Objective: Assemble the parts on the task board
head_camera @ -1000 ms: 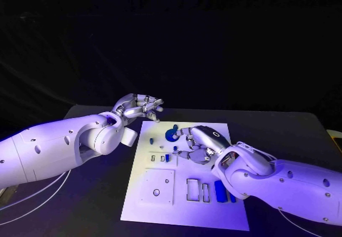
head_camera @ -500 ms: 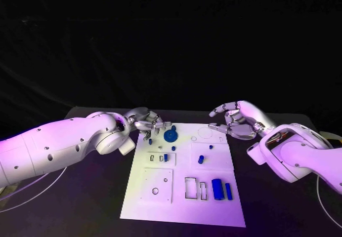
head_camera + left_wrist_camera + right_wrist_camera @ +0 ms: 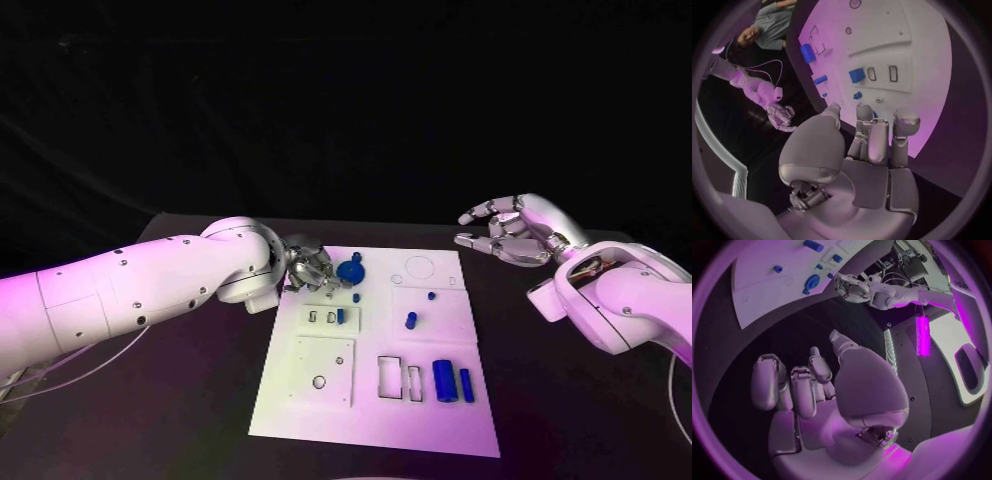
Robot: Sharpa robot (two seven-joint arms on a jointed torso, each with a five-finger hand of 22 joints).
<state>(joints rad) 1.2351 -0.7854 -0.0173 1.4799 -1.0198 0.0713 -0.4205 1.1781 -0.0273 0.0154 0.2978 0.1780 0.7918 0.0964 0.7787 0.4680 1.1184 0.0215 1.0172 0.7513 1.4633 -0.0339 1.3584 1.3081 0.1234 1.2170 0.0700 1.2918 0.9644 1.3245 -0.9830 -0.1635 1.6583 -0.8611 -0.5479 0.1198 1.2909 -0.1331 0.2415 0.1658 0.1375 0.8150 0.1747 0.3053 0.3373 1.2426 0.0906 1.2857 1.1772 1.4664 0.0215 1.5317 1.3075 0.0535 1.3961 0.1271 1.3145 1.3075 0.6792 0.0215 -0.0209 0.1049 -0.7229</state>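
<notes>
Our left hand (image 3: 307, 268) has dropped, fingers apart and holding nothing, to above the task board (image 3: 378, 420) near the round blue part (image 3: 351, 271); our right hand (image 3: 515, 232), equally bare, has retreated to frame right, ceding the work.

A black table (image 3: 173, 420) stands before a dark, apparently curtained backdrop (image 3: 346, 100), under purplish light.

Task board (image 3: 433, 400): smooth, matt white plate carrying glossy blue plastic parts (image 3: 444, 383). Both hands, left hand (image 3: 307, 268) and right hand (image 3: 516, 232), have fingers (image 3: 869, 135) of smooth, satin-finished silver metal, on glossy white plastic arm shells (image 3: 130, 290). Worktop (image 3: 159, 420): dark, matt surface.
</notes>
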